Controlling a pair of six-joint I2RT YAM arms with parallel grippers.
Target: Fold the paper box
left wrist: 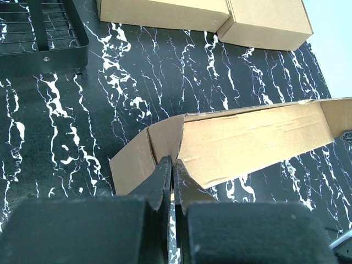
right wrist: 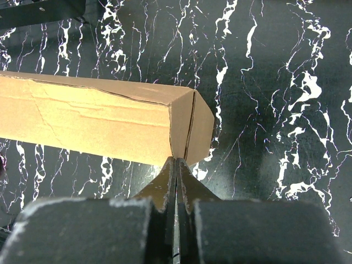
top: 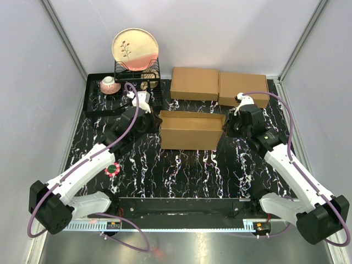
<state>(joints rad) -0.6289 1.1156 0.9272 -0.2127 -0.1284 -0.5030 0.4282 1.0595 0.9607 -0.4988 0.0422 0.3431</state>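
The left gripper (left wrist: 170, 166) has its fingers pressed together, tips against the fold of the left end flap of the paper box (left wrist: 247, 143). The left wrist view shows this flap splayed outward from the box wall. The right gripper (right wrist: 176, 163) is likewise closed, tips meeting the seam at the box's right end, a contact the top view also shows.

From above, the box sits at the middle of the table (top: 187, 170), open upward, one arm at each end. Only this view shows the whole far edge: two flat cardboard boxes (top: 194, 83) side by side toward the far right corner, and a dish rack (top: 137, 74) holding a plate (top: 135, 48) at the far left corner, a cup (top: 109, 85) beside it.
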